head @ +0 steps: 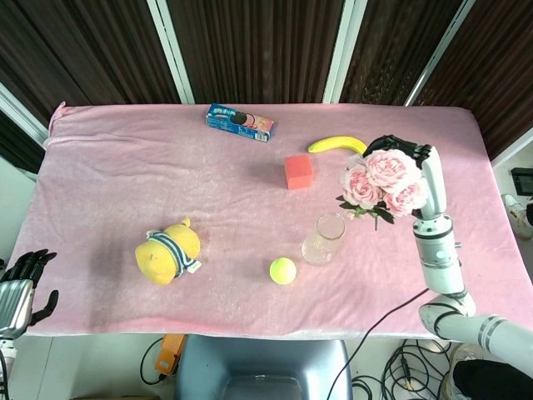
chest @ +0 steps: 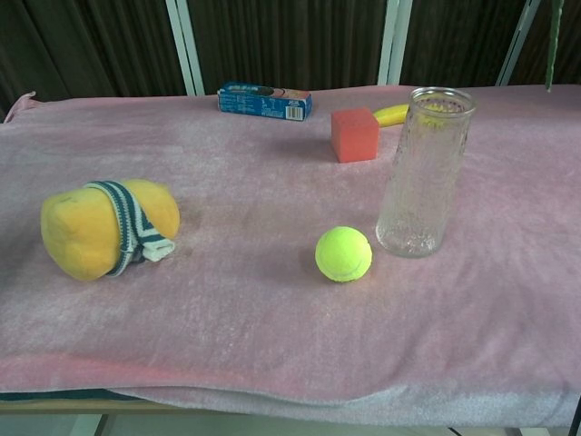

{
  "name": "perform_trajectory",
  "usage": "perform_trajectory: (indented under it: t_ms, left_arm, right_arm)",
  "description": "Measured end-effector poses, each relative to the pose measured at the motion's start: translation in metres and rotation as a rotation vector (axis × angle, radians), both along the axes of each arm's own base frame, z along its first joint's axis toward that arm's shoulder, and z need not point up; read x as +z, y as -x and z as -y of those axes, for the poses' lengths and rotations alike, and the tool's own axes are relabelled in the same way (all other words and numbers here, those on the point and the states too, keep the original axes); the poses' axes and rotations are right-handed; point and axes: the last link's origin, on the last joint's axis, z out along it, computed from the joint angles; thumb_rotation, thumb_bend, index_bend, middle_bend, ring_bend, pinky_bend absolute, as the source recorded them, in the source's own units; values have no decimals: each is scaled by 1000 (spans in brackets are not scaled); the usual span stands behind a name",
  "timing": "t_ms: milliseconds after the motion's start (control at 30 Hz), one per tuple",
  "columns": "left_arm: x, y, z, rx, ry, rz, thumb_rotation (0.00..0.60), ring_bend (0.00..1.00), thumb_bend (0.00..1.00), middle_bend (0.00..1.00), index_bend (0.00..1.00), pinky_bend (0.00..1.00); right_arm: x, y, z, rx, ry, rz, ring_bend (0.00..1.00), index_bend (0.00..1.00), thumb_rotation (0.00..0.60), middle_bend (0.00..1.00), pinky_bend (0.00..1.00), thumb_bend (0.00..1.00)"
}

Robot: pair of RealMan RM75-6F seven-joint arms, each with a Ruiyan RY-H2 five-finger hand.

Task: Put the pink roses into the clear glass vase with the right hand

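Head view: the pink roses (head: 381,179) are grasped by the right hand (head: 416,167), whose dark fingers (head: 391,143) are wrapped around the bunch from behind, and the bouquet is held in the air above the pink tablecloth (head: 125,167), up and to the right of the clear glass vase (head: 324,238) and apart from its rim. The vase is seen standing upright near the front of the table, with a yellow-green tennis ball (head: 282,270) just beside it on the left. A red cube (head: 298,171) is placed behind the vase, a banana (head: 338,145) lies beyond the cube and close to the raised flowers, and a blue biscuit box (head: 240,122) is set near the far edge. A yellow plush toy with a striped scarf (head: 169,251) is found on the left half of the cloth. The left hand (head: 21,283) is kept off the table's front left corner, released, its fingers apart and nothing in them. In the chest view the vase (chest: 424,173) is shown empty, the ball (chest: 343,253) near its base without touching it, while only a thin green stem (chest: 551,41) is visible at the upper right edge; neither hand is seen there.
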Motion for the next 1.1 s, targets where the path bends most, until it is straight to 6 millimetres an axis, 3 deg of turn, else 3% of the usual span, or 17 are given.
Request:
perform_trajectory:
  t_ms: [333, 567, 1100]
  left_arm:
    - [2, 1, 0, 7, -8, 5, 600, 84, 426, 121, 176, 257]
    - [4, 2, 0, 6, -14, 10, 600, 84, 424, 121, 176, 258]
    - [3, 2, 1, 5, -10, 14, 600, 84, 424, 121, 176, 258]
  right_arm:
    - [-28, -26, 22, 23, -95, 33, 715, 828, 600, 632, 836, 424]
    - [-39, -30, 27, 19, -124, 43, 715, 828, 600, 632, 836, 423]
    - [-41, -50, 33, 32, -147, 79, 715, 828, 600, 632, 838, 423]
